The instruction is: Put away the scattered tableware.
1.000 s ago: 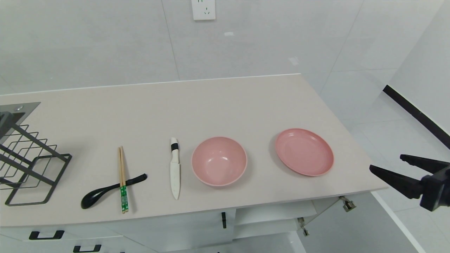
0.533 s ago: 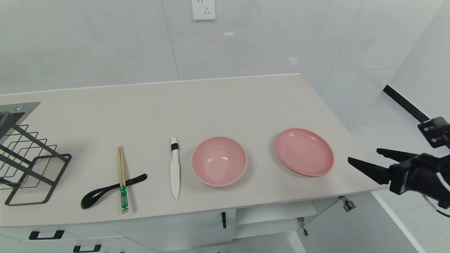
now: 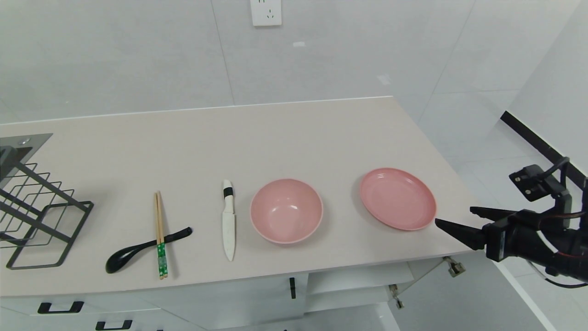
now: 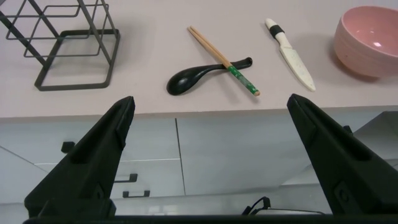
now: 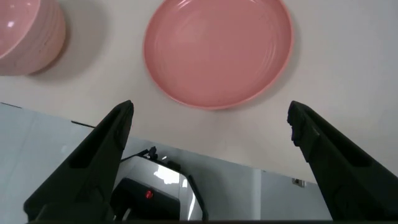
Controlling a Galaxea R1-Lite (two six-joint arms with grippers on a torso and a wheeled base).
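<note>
Presently in hand: the opening step. Nothing is put away yet, and the right gripper (image 3: 454, 216) hangs just off the counter's (image 3: 275, 138) right end, tips pointing at the pink plate (image 3: 398, 198).
Right jaws: spread wide, holding nothing; in the right wrist view they straddle the plate's width.
Left gripper (image 4: 211, 102): low in front of the counter's front edge, jaws wide apart and empty, facing the black spoon (image 4: 205, 73) and the chopsticks (image 4: 222, 58).
Tableware: all flat on the counter in a row. The chopsticks lie crossed over the spoon's handle, next comes a white knife (image 3: 228, 220), then a pink bowl (image 3: 286, 210), then the plate nearest the right end.
Likely destination: a dark wire rack (image 4: 73, 84) at the counter's left end, well apart from the plate.
Next move, as I judge it: bring one finger under the plate's raised rim and one over it, then close. The plate is shallow and smooth, so a pinch on the rim could slip.
Writing: none legible. The chopsticks carry a green patterned band, the knife a black one, and a wall socket (image 3: 266, 12) sits above.
</note>
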